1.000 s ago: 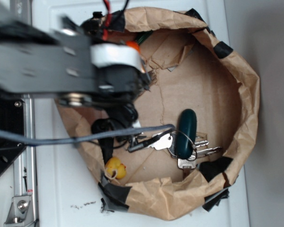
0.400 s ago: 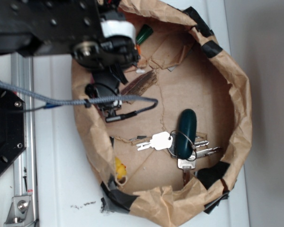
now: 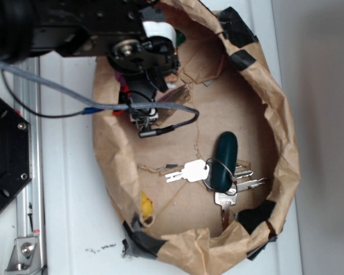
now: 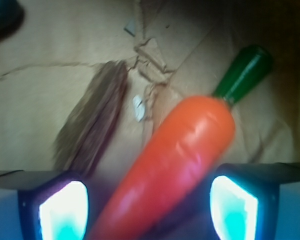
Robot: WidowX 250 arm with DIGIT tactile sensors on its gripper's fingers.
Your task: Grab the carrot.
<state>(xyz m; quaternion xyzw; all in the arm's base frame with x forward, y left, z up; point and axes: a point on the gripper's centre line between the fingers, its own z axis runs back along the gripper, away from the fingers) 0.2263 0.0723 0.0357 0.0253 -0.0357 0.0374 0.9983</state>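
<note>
In the wrist view the orange carrot [image 4: 175,155] lies slanted on the brown paper, its green stem stub [image 4: 242,72] pointing to the upper right. It runs down between my gripper's [image 4: 147,210] two glowing pads [image 4: 65,210], with a gap on each side. The jaws stand open around it. In the exterior view the gripper [image 3: 152,77] hangs over the upper left of the paper bag. It hides most of the orange body there; only bits of it and of the green stub [image 3: 178,39] show.
The crumpled paper bag [image 3: 286,132] with black tape walls everything in. Inside lie a dark green key fob [image 3: 225,160], silver keys [image 3: 186,172] and a yellow duck [image 3: 145,204] half hidden by the wall. A grey cable [image 3: 160,109] crosses the bag. A metal rail [image 3: 31,172] runs along the left.
The arm has swung from over the bag's left middle up to its upper left corner. The wrist now sits lower over the carrot. The bag's rim has shifted a little.
</note>
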